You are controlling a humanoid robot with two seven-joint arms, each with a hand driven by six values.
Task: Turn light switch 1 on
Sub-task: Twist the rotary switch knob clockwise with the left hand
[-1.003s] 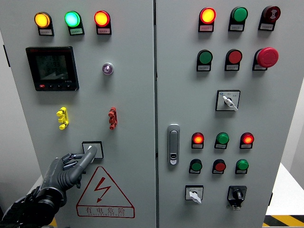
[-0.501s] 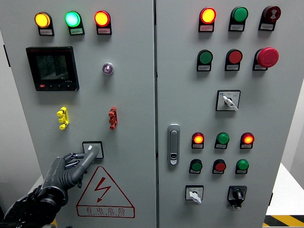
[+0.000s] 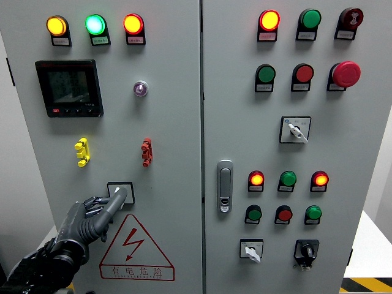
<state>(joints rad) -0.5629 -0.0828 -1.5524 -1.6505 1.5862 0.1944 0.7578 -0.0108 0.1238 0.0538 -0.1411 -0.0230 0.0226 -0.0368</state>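
We note the left robot hand [image 3: 92, 215], thumb extended and fingers bent towards it, gripping the knob of the rotary light switch [image 3: 120, 192] low on the left cabinet door [image 3: 171, 122]; a fingertip push risks sliding off without turning it.

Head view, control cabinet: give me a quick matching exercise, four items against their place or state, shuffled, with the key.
Items:
1. left hand
2. mushroom button
3. door handle
4. digital meter

Descriptions:
A. dark screen, upper left of left door
B. red, upper right of right door
C. thumb and fingers on the square switch
D. silver, left edge of right door

Pairs: 1-C, 2-B, 3-D, 4-A
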